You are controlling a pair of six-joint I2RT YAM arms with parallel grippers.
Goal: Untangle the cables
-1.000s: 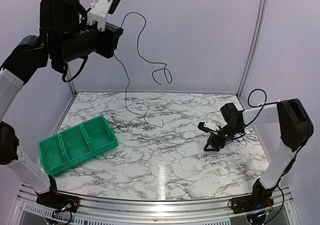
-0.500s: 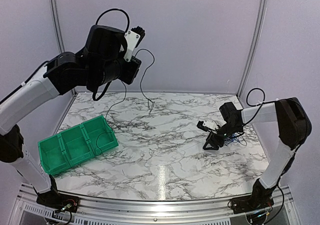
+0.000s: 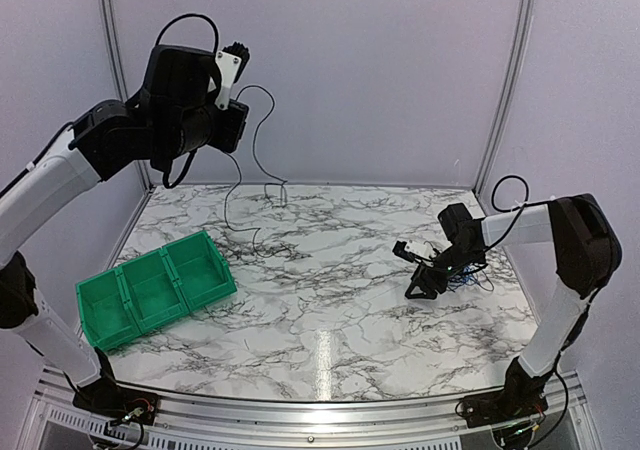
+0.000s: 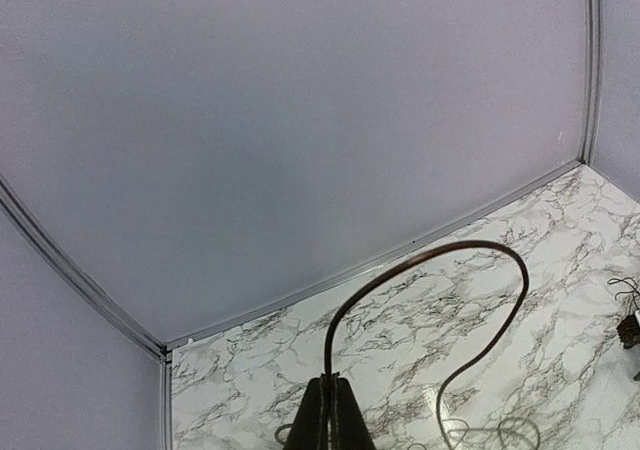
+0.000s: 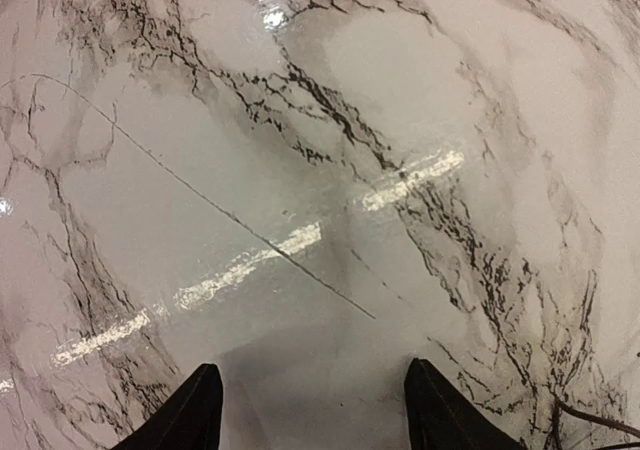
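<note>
1. Gripping one black cable (image 4: 425, 258), L fingers (image 4: 322, 422) are pressed together on it. L arm (image 3: 60, 170) is high over rear-left of worktop (image 3: 330, 320).
2. Cable arches out of the fingertips, then hangs in loose loops. Lowest loops reach down to worktop level beyond green bin (image 3: 150, 290); contact w/ surface not clear.
3. R fingers (image 5: 195, 415) stand apart w/ nothing between them, low over worktop at right side.
4. Other cables (image 3: 468, 276), black w/ some blue, lie bunched on worktop just beside R fingers, well apart from the lifted cable.
5. Bin: 3 compartments, sits front-left, angled.
</note>
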